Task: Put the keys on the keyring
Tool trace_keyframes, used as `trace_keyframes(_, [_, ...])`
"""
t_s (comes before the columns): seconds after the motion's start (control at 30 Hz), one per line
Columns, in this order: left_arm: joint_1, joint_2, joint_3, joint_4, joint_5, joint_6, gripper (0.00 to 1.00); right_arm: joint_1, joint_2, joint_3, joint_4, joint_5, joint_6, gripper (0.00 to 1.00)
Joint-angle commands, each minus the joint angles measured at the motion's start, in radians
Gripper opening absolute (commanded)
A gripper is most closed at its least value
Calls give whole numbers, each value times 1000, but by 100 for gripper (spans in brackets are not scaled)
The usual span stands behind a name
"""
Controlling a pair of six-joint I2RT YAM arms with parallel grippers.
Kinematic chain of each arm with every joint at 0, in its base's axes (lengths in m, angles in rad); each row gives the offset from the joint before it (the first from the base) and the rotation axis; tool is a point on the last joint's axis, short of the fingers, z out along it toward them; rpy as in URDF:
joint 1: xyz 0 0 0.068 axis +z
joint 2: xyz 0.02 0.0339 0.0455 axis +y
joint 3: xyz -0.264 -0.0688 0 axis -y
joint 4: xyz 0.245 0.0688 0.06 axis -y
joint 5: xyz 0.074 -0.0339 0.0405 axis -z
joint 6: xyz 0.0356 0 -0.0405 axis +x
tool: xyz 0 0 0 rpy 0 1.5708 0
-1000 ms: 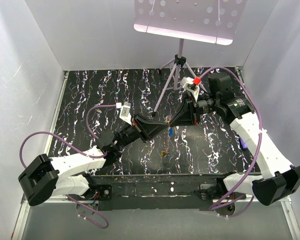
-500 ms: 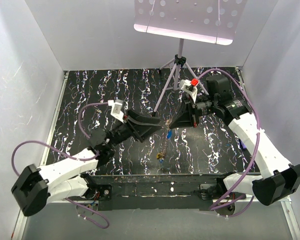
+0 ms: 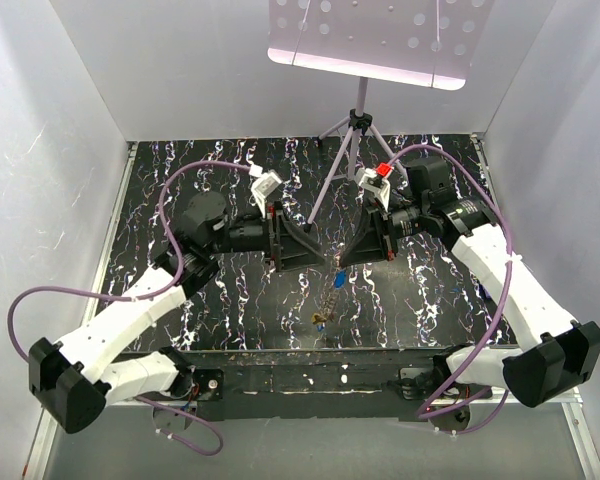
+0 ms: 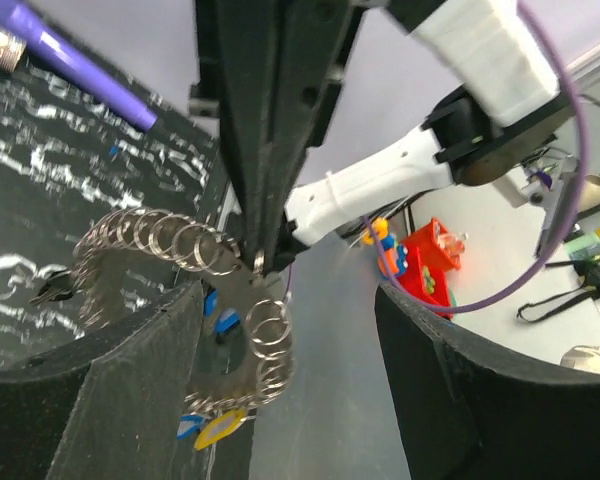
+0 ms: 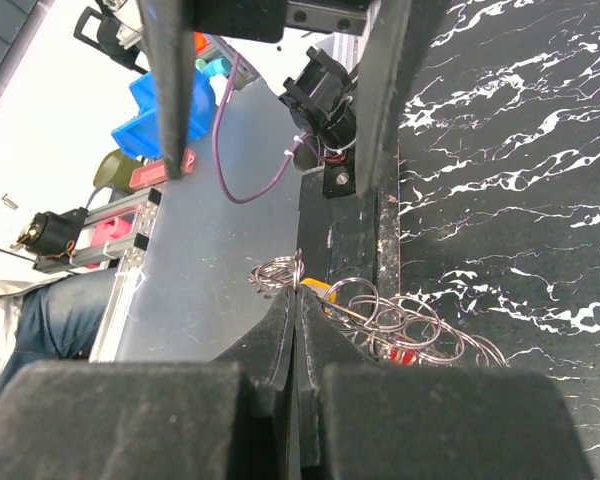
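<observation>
Right gripper of mine is pinched shut on the top of the keyring, which hangs down with the keys at its lower end, just beyond the tips of the wide-open, empty fingers of my left gripper.

White walls all round; black white-veined tabletop; perforated panel on tripod at back.

The left gripper has opened its jaws, seemingly releasing the keyring, while the right gripper closed on it.
</observation>
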Motion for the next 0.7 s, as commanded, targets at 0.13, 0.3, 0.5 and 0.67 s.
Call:
trace_keyframes(0.13, [3, 109, 144, -226, 141, 131, 54, 9, 1, -9, 0, -42, -9, 1])
trace_keyframes(0.3, [0, 156, 172, -227, 160, 137, 43, 12, 8, -7, -2, -40, -6, 1])
trace_keyframes(0.5, [-18, 191, 193, -235, 175, 145, 39, 14, 14, -4, -5, -40, -7, 1])
trace_keyframes(0.67, [-40, 217, 216, -238, 181, 148, 34, 15, 14, -3, -3, -34, -4, 1])
